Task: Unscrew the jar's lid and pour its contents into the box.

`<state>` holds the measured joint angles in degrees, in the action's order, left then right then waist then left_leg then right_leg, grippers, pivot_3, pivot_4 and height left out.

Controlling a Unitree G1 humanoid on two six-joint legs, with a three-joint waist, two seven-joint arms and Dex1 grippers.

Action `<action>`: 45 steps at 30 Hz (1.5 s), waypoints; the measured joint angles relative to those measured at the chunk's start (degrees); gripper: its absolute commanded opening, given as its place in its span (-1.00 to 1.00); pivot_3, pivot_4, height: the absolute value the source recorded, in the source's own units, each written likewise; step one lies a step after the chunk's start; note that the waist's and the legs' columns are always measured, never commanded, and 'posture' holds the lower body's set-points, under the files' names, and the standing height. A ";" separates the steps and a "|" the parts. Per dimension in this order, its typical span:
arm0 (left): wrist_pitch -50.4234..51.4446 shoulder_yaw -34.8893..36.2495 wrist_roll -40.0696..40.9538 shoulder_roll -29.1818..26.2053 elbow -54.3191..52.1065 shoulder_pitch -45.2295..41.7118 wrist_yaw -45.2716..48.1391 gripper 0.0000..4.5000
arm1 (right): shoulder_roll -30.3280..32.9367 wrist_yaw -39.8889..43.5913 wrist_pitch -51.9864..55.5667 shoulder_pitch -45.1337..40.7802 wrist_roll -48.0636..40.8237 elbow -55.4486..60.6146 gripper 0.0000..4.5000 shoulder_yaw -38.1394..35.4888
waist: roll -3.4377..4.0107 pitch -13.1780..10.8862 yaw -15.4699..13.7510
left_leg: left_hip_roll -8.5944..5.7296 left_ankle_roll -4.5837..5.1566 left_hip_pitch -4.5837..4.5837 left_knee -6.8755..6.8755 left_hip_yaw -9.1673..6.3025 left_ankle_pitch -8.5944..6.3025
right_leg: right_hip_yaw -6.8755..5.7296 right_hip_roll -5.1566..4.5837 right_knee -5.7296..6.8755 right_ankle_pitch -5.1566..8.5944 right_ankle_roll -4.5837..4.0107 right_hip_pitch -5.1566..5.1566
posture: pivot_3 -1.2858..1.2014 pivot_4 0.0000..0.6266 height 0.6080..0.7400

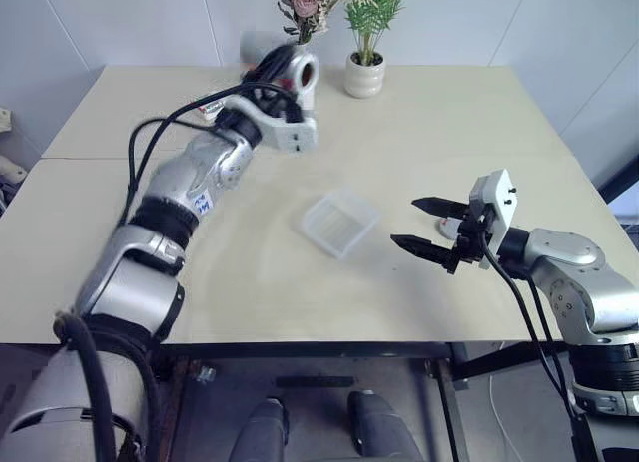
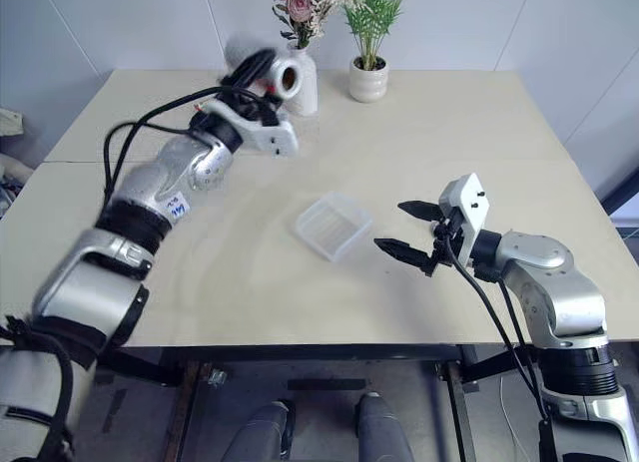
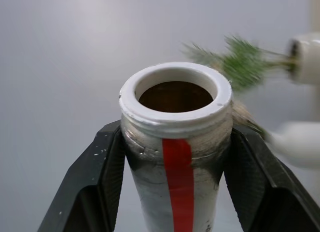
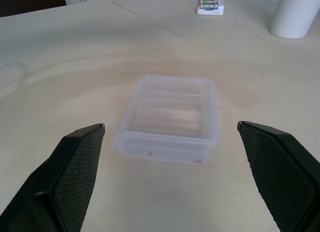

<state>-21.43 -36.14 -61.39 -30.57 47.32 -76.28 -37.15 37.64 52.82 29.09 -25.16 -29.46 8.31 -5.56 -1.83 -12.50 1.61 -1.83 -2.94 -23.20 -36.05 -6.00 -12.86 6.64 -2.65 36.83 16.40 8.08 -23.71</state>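
Observation:
My left gripper [image 3: 175, 142] is shut on the jar [image 3: 176, 157], a silvery white jar with a red stripe. I hold it high over the table's far side [image 1: 296, 71], tipped on its side. Its white mouth [image 3: 175, 91] is uncovered and the inside looks dark brown; I cannot make out separate contents. The lid is off the jar and on the table behind my right fingers. The box [image 1: 339, 223] of frosty clear plastic sits mid-table and looks empty in the right wrist view [image 4: 169, 117]. My right gripper [image 1: 424, 226] hovers level just right of the box, open, with nothing between its fingers.
A white vase of flowers [image 2: 303, 88] stands right behind the raised jar, with a small potted plant [image 1: 364, 73] beside it. A red-and-white battery pack [image 4: 210, 6] lies at the far left. The small pale lid [image 1: 444, 224] lies behind my right fingers.

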 measured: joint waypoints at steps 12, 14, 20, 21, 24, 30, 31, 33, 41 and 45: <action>9.45 -25.23 -23.51 9.35 25.85 -7.52 -24.92 0.09 | -3.07 -3.76 1.03 -0.38 -2.68 1.16 0.99 -1.56 | -0.07 -0.04 0.04 | -0.05 0.05 -0.13 0.06 0.01 -0.04 | -0.01 0.00 -0.14 0.01 0.09 -0.08 | 0.03 -0.52 1.00; 11.08 -27.12 -24.86 9.59 26.24 -9.07 -28.08 0.09 | -3.14 -3.75 1.23 -0.38 -3.19 1.81 0.99 -1.53 | -0.06 -0.04 -0.04 | -0.07 0.08 -0.12 0.07 0.00 -0.09 | -0.01 -0.03 -0.23 0.04 0.15 -0.02 | 0.03 -0.52 1.00; 10.79 -32.09 -27.16 10.19 27.61 -9.21 -31.47 0.09 | -3.14 -3.51 1.24 -1.11 -3.32 2.10 0.99 -1.17 | -0.07 -0.04 0.06 | -0.05 0.10 -0.15 0.11 0.01 -0.14 | -0.01 -0.02 -0.28 0.05 0.15 -0.06 | 0.03 -0.52 1.00; 10.49 -32.14 -26.95 10.04 27.65 -9.28 -31.66 0.09 | -3.14 -3.46 1.17 -1.23 -3.30 2.05 0.99 -1.16 | -0.07 -0.04 0.04 | -0.05 0.10 -0.15 0.11 0.01 -0.14 | -0.01 -0.02 -0.28 0.05 0.15 -0.06 | 0.03 -0.52 1.00; 9.16 -31.61 -25.69 9.10 27.79 -9.74 -31.57 0.09 | -3.23 -3.30 1.09 -1.24 -3.26 1.34 0.99 -0.87 | -0.07 -0.04 0.00 | -0.07 0.10 -0.15 0.09 0.01 -0.14 | -0.01 -0.04 -0.29 0.05 0.15 -0.05 | 0.03 -0.52 1.00; -1.09 -25.28 -17.80 5.94 27.01 -9.17 -29.36 0.09 | -3.95 -2.83 1.06 -1.29 -3.23 0.56 0.99 0.20 | -0.07 -0.04 0.01 | -0.05 0.10 -0.14 0.09 0.01 -0.14 | -0.01 -0.03 -0.27 0.04 0.15 -0.06 | 0.03 -0.52 1.00; -3.55 -23.72 -15.78 5.17 26.60 -8.78 -28.22 0.09 | -3.95 -2.73 1.06 -1.29 -3.24 0.56 0.99 0.21 | -0.07 -0.04 0.00 | -0.06 0.10 -0.14 0.09 0.01 -0.14 | -0.01 -0.04 -0.27 0.04 0.15 -0.05 | 0.03 -0.52 1.00; -8.70 -19.96 -11.34 3.71 25.10 -7.51 -24.82 0.09 | -3.95 -2.38 1.05 -1.29 -3.20 0.55 0.99 0.28 | -0.07 -0.04 -0.04 | -0.06 0.10 -0.14 0.08 0.01 -0.14 | -0.01 -0.05 -0.27 0.04 0.15 -0.05 | 0.03 -0.52 1.00; -23.06 8.01 25.02 1.54 21.08 4.91 13.90 0.09 | -3.32 0.45 -0.63 -2.89 -0.82 0.23 0.99 2.34 | -0.04 -0.03 0.10 | -0.02 0.10 -0.10 0.01 0.06 -0.13 | -0.01 -0.03 -0.15 0.01 0.08 -0.05 | 0.03 -0.52 1.00; -14.59 22.90 46.45 3.54 15.14 13.18 36.55 0.09 | -2.24 3.28 -3.96 -4.10 2.86 -1.64 0.99 5.65 | -0.03 -0.02 0.17 | 0.02 0.10 -0.04 -0.03 0.07 -0.11 | -0.02 -0.02 -0.02 0.01 0.05 -0.04 | 0.03 -0.52 1.00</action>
<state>-36.02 -13.24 -14.94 -27.02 62.46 -63.10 -0.59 35.40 56.10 25.12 -29.26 -26.60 6.67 0.09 -1.85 -12.52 1.79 -1.81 -2.84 -23.24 -36.08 -5.93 -12.98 6.62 -2.66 36.81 16.40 8.13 -23.75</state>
